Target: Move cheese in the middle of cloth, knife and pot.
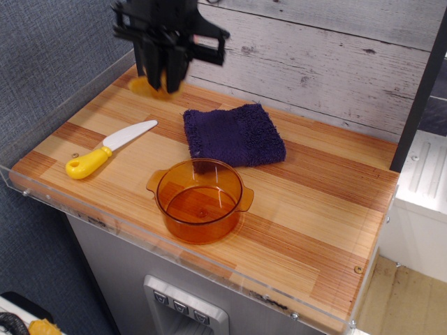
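Nearest the front edge of the wooden table, the amber pot stands upright, with one small handle pointing left and the other right. It is see-through, and nothing shows inside it. A clear plastic lip runs along the table's front and left sides.

To the left of the pot, and apart from it, lies the knife. Its yellow handle points toward the front left corner and its white blade angles away to the right.

Just behind the pot sits the cloth, a dark purple towel folded roughly square and lying flat. Its near edge comes very close to the pot's far rim. Whether the two touch cannot be told from this view.

Farther back, over the rear left corner of the table, hangs the black gripper. Its fingers point down and are drawn in narrowly around the cheese, pinching it. Only a yellow-orange part of the cheese shows to the left of the fingers and below them; the rest is hidden by the black fingers. The cheese sits low over the wood, close to the back wall and well behind the knife. It is left of the cloth's far corner. Whether it rests on the table or hangs just above it cannot be told.

Behind everything stands a whitewashed plank wall.
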Available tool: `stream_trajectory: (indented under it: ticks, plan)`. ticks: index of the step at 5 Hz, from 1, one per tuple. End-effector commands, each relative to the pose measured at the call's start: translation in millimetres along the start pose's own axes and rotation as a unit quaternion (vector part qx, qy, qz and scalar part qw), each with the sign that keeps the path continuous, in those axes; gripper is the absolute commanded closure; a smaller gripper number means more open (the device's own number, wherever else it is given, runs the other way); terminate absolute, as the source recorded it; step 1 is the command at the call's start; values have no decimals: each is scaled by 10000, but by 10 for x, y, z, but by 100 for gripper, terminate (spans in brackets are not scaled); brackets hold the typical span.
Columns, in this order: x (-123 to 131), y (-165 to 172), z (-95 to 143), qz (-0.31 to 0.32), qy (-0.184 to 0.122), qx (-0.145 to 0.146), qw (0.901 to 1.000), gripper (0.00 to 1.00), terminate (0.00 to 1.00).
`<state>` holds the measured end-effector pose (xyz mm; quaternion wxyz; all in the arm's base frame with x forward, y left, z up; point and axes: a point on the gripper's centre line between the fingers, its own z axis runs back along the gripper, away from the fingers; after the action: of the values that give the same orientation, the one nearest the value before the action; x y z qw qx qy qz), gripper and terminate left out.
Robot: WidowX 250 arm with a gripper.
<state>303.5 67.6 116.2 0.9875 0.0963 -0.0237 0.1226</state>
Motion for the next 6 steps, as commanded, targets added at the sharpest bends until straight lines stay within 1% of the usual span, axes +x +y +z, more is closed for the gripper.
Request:
stream_trajectory:
  ticks: [1,2,5,6]
  plan:
    - [-113,-220,-247,-246,171,-47,9995,100,0]
    - [-160,-234,-335,-253,282,-47,9993,100,0]
    - [-229,-260,-332,-114,330,-144,9993,100,0]
    - [-246,-256,-353,-100,401,-173,9990,0,0]
